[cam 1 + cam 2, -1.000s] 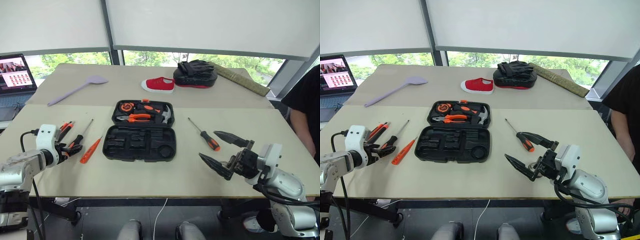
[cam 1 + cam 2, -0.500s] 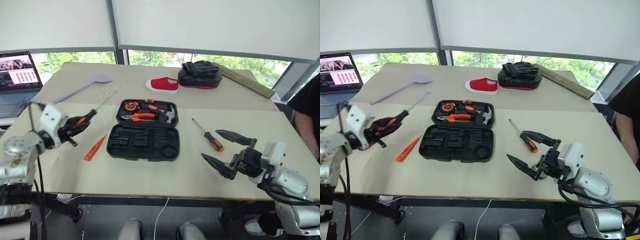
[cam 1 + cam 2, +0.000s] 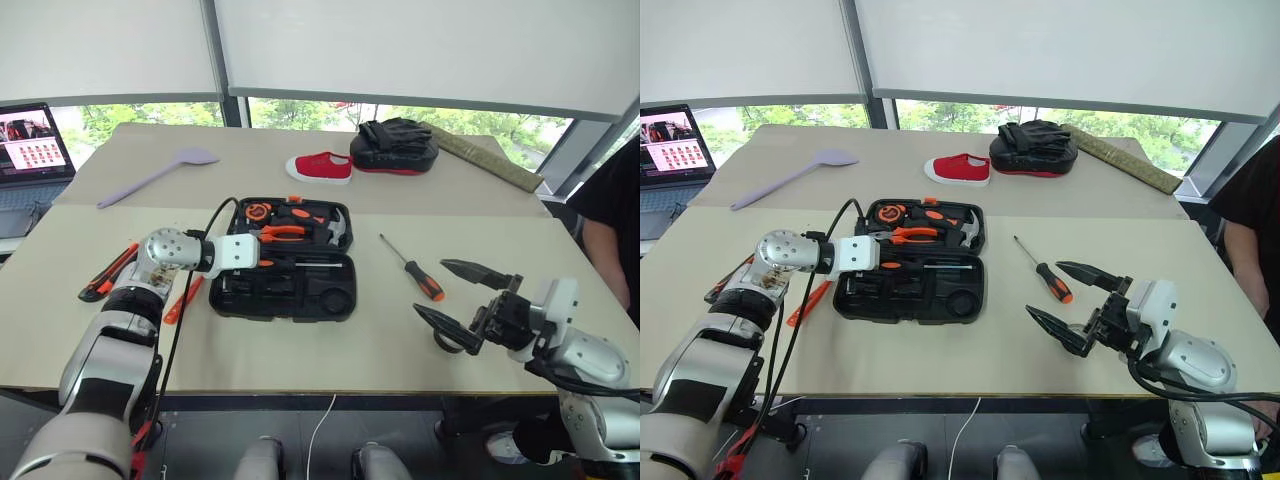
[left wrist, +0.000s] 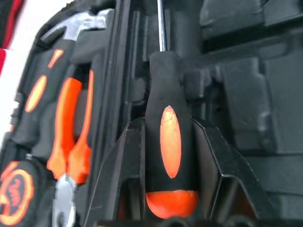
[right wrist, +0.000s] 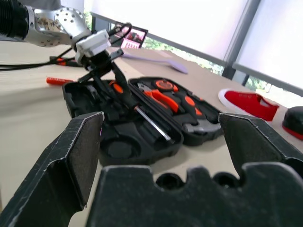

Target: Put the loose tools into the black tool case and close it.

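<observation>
One stiff, light screwdriver (image 4: 170, 151) sits clamped by its rubbery handle in my left end effector (image 4: 168, 156) over the black tool case (image 3: 300, 290), right end effector (image 3: 468, 305) gaping empty.

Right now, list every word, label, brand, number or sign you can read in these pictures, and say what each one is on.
None can be read.
Laptop screen: shows small pictures and rows, any text too small to read.
Tape measure in the black tool case: orange marking on its face, blurred, not readable.
Screwdriver in the left gripper: orange oval inlay, no lettering visible.
</observation>
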You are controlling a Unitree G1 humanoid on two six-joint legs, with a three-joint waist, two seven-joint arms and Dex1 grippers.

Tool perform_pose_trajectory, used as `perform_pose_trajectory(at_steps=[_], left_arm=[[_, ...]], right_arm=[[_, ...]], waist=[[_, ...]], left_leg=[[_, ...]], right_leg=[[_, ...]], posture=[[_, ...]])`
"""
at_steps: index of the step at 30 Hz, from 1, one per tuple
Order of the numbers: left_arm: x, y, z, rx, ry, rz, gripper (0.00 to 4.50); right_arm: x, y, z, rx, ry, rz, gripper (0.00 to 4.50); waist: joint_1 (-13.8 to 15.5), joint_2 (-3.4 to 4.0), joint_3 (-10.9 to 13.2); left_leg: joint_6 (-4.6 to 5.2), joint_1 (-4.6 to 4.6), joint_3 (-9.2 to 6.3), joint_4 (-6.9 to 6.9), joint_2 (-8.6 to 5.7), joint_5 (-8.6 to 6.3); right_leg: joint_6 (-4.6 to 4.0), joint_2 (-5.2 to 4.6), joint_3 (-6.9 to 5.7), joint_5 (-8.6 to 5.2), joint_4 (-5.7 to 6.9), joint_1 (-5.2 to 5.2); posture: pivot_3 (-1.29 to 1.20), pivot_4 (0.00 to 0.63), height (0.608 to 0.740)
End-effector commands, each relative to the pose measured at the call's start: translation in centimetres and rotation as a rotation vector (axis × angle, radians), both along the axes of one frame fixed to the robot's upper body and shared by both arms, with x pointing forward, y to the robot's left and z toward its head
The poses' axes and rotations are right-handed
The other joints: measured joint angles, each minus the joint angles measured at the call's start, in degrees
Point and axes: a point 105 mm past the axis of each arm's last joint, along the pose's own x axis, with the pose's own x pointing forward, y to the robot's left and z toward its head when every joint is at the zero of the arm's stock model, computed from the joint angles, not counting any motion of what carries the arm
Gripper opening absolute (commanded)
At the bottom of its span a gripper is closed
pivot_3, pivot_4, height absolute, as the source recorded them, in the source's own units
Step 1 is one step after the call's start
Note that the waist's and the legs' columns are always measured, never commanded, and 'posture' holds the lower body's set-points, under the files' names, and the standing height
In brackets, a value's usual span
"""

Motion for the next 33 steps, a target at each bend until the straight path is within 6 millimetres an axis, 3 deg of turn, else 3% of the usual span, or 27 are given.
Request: perform_pose_trajectory(at_steps=[1, 11, 13, 15, 18, 20, 24, 27, 33], left_arm=[[0.4, 0.6, 0.3, 0.030, -0.026, 0.020, 0.92], [0.8, 2.5, -0.3, 0.051, 0.012, 0.116, 0.92], [0.8, 2.6, -0.2, 0.016, 0.019, 0.126, 1.89], [0.8, 2.2, 0.3, -0.012, -0.009, 0.104, 2.50], [1.0, 1.1, 3.2, -0.332, 0.021, 0.104, 3.63], [0.9, 1.2, 4.1, -0.467, 0.077, 0.107, 3.63], [1.2, 1.6, 3.8, -0.539, 0.118, 0.163, 3.63], [1.7, 1.1, 2.6, -0.560, 0.167, 0.225, 2.91], [1.7, -0.1, 0.3, -0.552, 0.225, 0.257, 0.71]], right_arm=[[-0.8, -0.2, 1.4, 0.001, -0.078, -0.026, 4.50], [-0.9, 0.2, 1.3, 0.006, -0.076, -0.037, 4.50], [-0.9, 0.4, 1.3, 0.007, -0.073, -0.033, 4.50], [-1.0, 0.5, 1.3, 0.007, -0.070, -0.029, 4.50], [-1.0, 0.7, 1.3, 0.012, -0.057, -0.023, 4.50], [-1.1, 0.8, 1.3, 0.014, -0.046, -0.020, 4.50], [-1.2, 0.8, 1.1, 0.017, -0.035, -0.022, 4.50], [-1.2, 0.9, 1.1, 0.027, -0.028, -0.029, 4.50], [-1.4, 1.0, 0.8, 0.033, -0.016, -0.035, 4.50]], waist=[[0.0, 0.00, 0.0], [-0.2, 0.00, 0.0], [-0.2, 0.00, 0.0], [-0.3, 0.00, 0.0], [0.0, -0.01, 0.0], [0.3, -0.01, 0.0], [0.2, -0.01, 0.0], [0.3, -0.01, 0.0], [0.3, -0.01, 0.0]], left_leg=[[0.00, 0.00, 0.00, 0.03, 0.01, 0.00], [-0.01, 0.03, 0.00, 0.24, 0.04, 0.00], [-0.01, 0.03, 0.00, 0.28, 0.04, 0.00], [-0.01, 0.03, 0.01, 0.32, 0.03, 0.00], [-0.01, 0.02, 0.01, 0.36, 0.01, 0.00], [0.00, -0.01, 0.01, 0.43, 0.01, 0.00], [0.00, -0.01, 0.01, 0.49, -0.01, 0.00], [0.00, -0.01, 0.00, 0.49, -0.01, 0.00], [0.00, -0.01, 0.00, 0.53, -0.02, 0.00]], right_leg=[[0.01, 0.00, 0.00, 0.00, 0.01, 0.02], [0.10, 0.02, 0.02, 0.03, 0.12, 0.04], [0.09, 0.02, 0.03, 0.03, 0.18, 0.04], [0.09, 0.02, 0.05, 0.02, 0.33, -0.01], [0.08, -0.01, 0.05, 0.01, 0.40, -0.01], [0.06, -0.02, 0.02, 0.02, 0.41, 0.00], [0.08, -0.04, 0.02, 0.02, 0.42, 0.02], [0.08, -0.04, 0.02, 0.02, 0.47, 0.02], [0.09, -0.04, 0.03, 0.02, 0.48, 0.03]], posture=[[0.00, 0.150, 0.740], [0.00, 0.150, 0.740], [0.00, 0.150, 0.740], [0.00, 0.150, 0.740], [0.00, 0.150, 0.740], [0.00, 0.150, 0.740], [0.00, 0.150, 0.740], [0.00, 0.150, 0.740], [0.00, 0.150, 0.740]])
